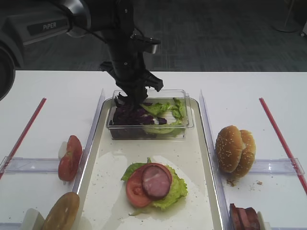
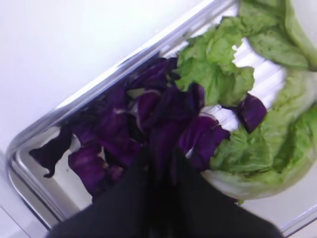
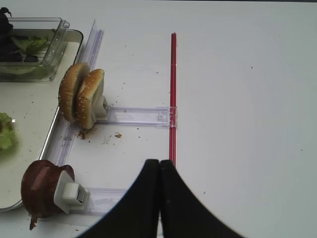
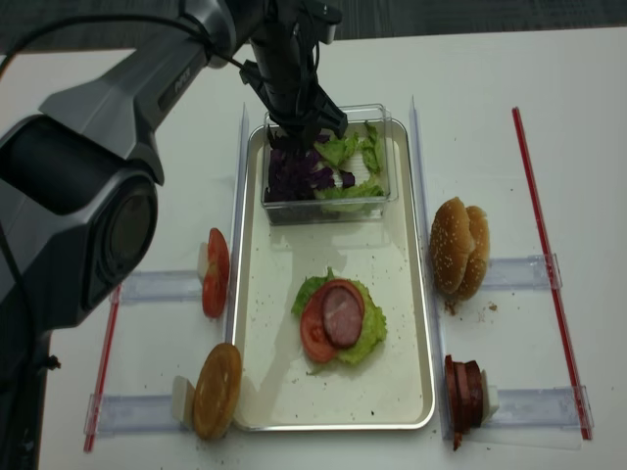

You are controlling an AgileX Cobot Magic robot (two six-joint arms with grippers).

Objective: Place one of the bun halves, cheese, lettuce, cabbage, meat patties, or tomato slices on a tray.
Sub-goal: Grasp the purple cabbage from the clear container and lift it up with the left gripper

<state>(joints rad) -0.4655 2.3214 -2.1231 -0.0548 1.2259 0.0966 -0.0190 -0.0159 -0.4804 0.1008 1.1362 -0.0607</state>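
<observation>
At six o'clock the tray (image 1: 98, 158) already carries lettuce (image 1: 173, 189), tomato and meat. At twelve, the left tool (image 1: 135, 98) pinches cabbage (image 1: 127, 116) inside the clear box (image 1: 188, 122), unlifted; the right tool (image 3: 159, 171) sits closed, empty.

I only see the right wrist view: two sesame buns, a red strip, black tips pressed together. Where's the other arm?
Observer: The left gripper is down inside the clear plastic box, shut on the shredded purple cabbage.
Operator: Is anything stacked on the tray?
Observer: Yes. On the cream-white tray, a ruffled green lettuce leaf carries a red tomato slice and a pinkish-brown meat patty.
</observation>
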